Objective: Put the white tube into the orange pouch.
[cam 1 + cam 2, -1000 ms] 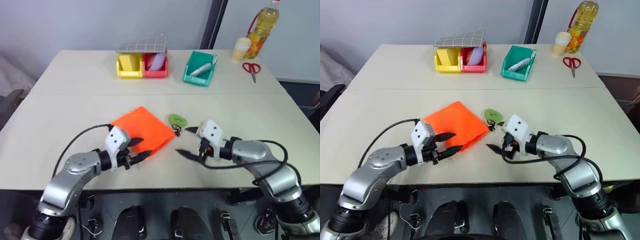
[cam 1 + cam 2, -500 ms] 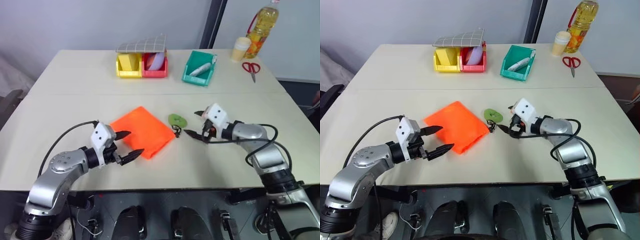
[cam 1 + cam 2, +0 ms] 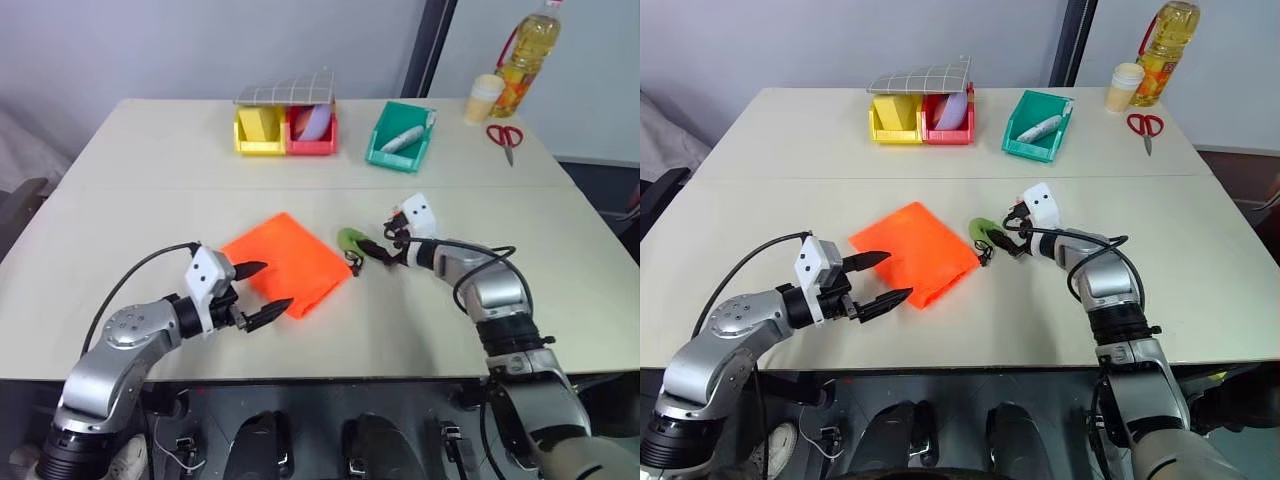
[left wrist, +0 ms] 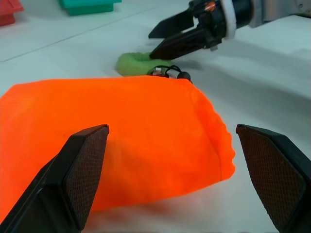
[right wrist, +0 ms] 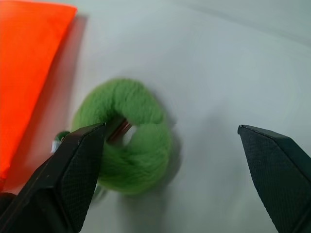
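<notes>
Down on the pale table (image 3: 560, 290), the orange pouch (image 3: 283, 263) lies flat near the middle, a little toward the left. Its thin black cord (image 3: 354, 264) bunches at the pouch's right corner and ends in a fuzzy green disc (image 3: 350, 239) just to the right of the pouch. The left gripper (image 3: 259, 292) hovers at the pouch's near-left edge with its two black fingers spread wide — one finger over the fabric, the other by the near corner — and holds nothing. The right gripper (image 3: 381, 245) points left at the green disc, its fingers spread too; from the right wrist, one finger (image 5: 73, 179) sits at the disc's edge while the other stands well off over bare table, and whether it touches the disc cannot be told.

Along the far side stand a yellow bin (image 3: 259, 130) and a red bin (image 3: 311, 132) side by side under a checked lid (image 3: 285, 90). To their right is a teal bin (image 3: 400, 138), and the white tube (image 3: 406, 137) lies inside it, well apart from the pouch. Farther right, near the far right corner — an oil bottle (image 3: 524, 55), a small cup (image 3: 482, 98) and red-handled scissors (image 3: 503, 138)
</notes>
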You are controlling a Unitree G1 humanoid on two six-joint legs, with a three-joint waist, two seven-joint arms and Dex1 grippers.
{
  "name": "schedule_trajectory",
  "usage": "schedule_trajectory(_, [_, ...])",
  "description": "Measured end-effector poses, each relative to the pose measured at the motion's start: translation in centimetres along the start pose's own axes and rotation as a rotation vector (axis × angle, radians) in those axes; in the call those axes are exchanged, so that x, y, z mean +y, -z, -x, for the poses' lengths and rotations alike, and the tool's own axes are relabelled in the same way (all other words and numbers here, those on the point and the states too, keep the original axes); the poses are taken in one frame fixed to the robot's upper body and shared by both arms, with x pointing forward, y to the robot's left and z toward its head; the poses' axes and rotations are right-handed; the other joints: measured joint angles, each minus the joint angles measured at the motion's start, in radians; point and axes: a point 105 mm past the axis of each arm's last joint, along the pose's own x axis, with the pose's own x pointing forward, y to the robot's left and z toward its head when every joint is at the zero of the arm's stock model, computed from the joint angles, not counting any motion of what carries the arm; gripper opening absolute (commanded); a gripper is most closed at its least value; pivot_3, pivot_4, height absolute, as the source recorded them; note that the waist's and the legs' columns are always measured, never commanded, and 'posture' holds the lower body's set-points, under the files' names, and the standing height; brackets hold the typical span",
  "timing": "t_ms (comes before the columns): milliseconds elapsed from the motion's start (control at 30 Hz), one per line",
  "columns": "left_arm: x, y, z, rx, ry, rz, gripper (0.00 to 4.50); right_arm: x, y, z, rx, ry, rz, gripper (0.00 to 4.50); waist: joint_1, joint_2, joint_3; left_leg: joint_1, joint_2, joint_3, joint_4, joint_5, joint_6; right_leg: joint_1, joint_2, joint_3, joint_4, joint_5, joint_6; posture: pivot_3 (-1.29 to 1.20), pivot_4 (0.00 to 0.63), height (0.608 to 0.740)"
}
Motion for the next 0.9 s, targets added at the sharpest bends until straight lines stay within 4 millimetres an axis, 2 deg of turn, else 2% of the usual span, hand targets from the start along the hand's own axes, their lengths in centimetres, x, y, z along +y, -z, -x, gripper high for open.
schedule_trajectory(33, [0.0, 0.0, 0.0, 0.001, 0.002, 0.001, 4.5, 0.0, 0.3, 0.0, 0.012, 0.001, -0.008, 3.74, 0.0, 0.0, 0.0, 0.0, 0.0, 0.0, 0.0, 0.0, 0.0, 0.0, 0.0, 0.0, 0.0, 0.0, 0.0, 0.0, 0.15, 0.74])
schedule_trajectory(267, [-0.2, 0.1, -0.2, 0.005, 0.011, 0.003, 4.5, 0.6, 0.5, 0.4, 0.016, -0.011, -0.019, 0.09, 0.003, 0.0, 0.0, 0.0, 0.0, 0.0, 0.0, 0.0, 0.0, 0.0, 0.0, 0.0, 0.0, 0.0, 0.0, 0.0, 0.15, 0.74])
schedule_trajectory(400, [-0.2, 0.1, -0.2, 0.002, 0.011, -0.002, 4.5, 0.5, 0.7, 1.4, 0.003, 0.013, -0.039, 0.04, 0.003, 0.0, 0.0, 0.0, 0.0, 0.0, 0.0, 0.0, 0.0, 0.0, -0.001, 0.0, 0.0, 0.0, 0.0, 0.0, 0.15, 0.74])
schedule_trajectory(533, [-0.1, -0.4, -0.4, -0.012, 0.013, -0.021, 4.5, -0.8, 0.5, 3.7, -0.034, 0.096, -0.059, 0.04, 0.003, 0.0, 0.0, 0.0, 0.0, 0.0, 0.0, -0.001, 0.002, 0.0, -0.001, 0.0, 0.0, 0.0, 0.0, 0.0, 0.15, 0.74])
schedule_trajectory(633, [0.1, -0.6, -0.8, -0.023, 0.017, -0.024, 4.5, -1.5, -2.1, 6.5, -0.155, 0.142, -0.082, 0.04, 0.002, 0.0, 0.0, 0.0, 0.0, 0.0, -0.001, -0.003, 0.004, -0.001, 0.0, 0.0, 0.0, 0.0, 0.0, 0.0, 0.15, 0.74])
schedule_trajectory(733, [0.4, -1.3, -1.4, -0.047, 0.028, -0.031, 4.5, -0.9, -4.7, 8.5, -0.256, 0.135, -0.065, 0.04, -0.001, 0.0, 0.0, 0.0, 0.0, 0.0, -0.001, -0.003, 0.005, -0.001, 0.0, 0.0, 0.0, 0.0, 0.0, 0.0, 0.15, 0.74])
schedule_trajectory(900, [1.0, -1.7, -2.7, -0.058, 0.09, -0.019, 4.5, 0.1, -5.7, 9.4, -0.288, 0.123, -0.068, 0.04, 0.002, 0.0, 0.0, 0.0, 0.0, 0.0, -0.001, -0.003, 0.005, -0.001, 0.0, 0.0, 0.0, 0.0, 0.0, 0.0, 0.15, 0.74])
